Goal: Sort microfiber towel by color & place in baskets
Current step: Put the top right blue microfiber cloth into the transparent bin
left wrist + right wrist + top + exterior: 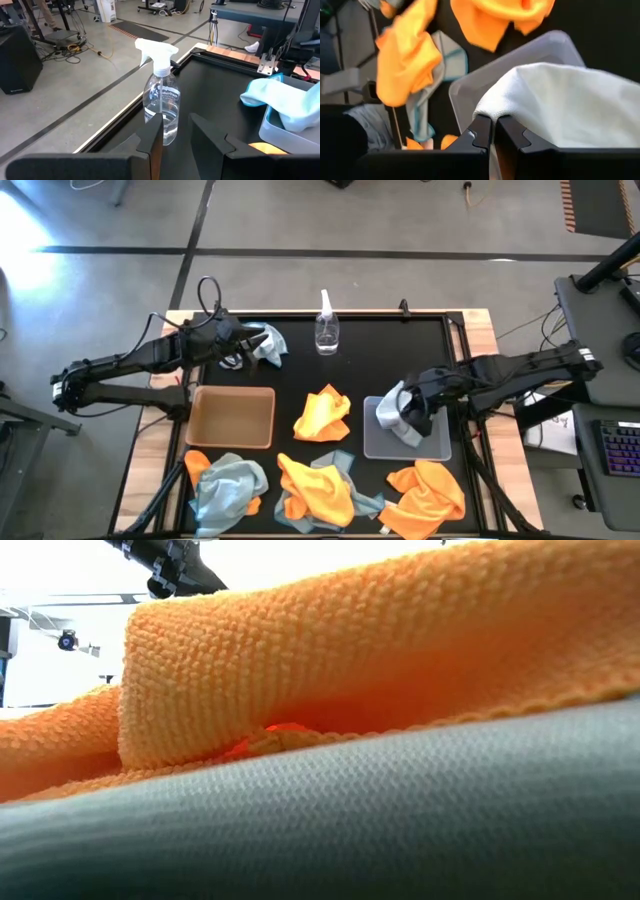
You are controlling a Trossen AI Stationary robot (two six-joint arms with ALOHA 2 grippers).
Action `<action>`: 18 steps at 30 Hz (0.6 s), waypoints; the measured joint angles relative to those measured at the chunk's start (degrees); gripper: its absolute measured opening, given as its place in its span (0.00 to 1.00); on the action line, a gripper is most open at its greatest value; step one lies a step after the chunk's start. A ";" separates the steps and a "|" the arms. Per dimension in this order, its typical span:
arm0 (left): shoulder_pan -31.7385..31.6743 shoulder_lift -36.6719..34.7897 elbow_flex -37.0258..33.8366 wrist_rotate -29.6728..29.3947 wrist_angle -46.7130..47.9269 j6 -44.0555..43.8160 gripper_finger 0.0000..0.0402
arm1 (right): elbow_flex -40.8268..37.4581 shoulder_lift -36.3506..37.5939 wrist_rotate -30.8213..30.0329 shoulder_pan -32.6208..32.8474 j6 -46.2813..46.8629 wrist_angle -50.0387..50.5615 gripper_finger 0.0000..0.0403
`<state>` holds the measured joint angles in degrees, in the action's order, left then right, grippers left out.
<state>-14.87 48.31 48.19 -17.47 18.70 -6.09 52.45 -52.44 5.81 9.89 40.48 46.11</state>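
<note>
The right gripper (492,131) is pinched shut on a fold of a pale blue-grey towel (396,418), whose bulk hangs just ahead of and below the fingertips, over the clear grey basket (434,446) directly beneath. The step in hand looks like the drop: it would go best if the gripper lowered until most of the cloth lies inside the basket walls, then opened and lifted straight up so no corner drapes over the rim. The left gripper (243,340) is empty, near another blue-grey towel (270,343) at the table's far side, with the spray bottle (162,106) just beyond its fingertips. The tan basket (232,417) stands empty; orange towels (322,413) lie loose nearby.
</note>
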 joint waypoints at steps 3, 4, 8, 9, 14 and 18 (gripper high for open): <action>0.00 -0.02 0.02 0.00 0.57 0.00 0.19 | 0.02 -1.47 0.30 0.00 0.71 0.18 0.02; 0.00 -0.02 0.02 0.02 0.68 0.00 0.19 | 0.04 -2.10 0.44 0.00 0.93 0.28 0.02; -0.01 -0.02 0.02 0.01 0.91 0.00 0.19 | 0.04 -4.03 1.13 0.00 1.15 0.37 0.03; 0.00 -0.02 0.02 0.02 0.95 0.00 0.19 | 0.20 -4.38 1.15 0.00 1.12 0.45 0.04; 0.00 0.00 0.02 0.02 1.29 0.00 0.19 | 0.74 -5.90 1.30 0.00 1.15 0.38 0.12; -0.01 -0.02 0.02 0.02 2.11 0.02 0.19 | 0.83 -6.28 1.75 0.00 1.17 0.43 0.21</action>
<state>-14.89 48.29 48.21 -17.45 20.81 -6.07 53.28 -58.72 7.55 9.89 41.65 46.55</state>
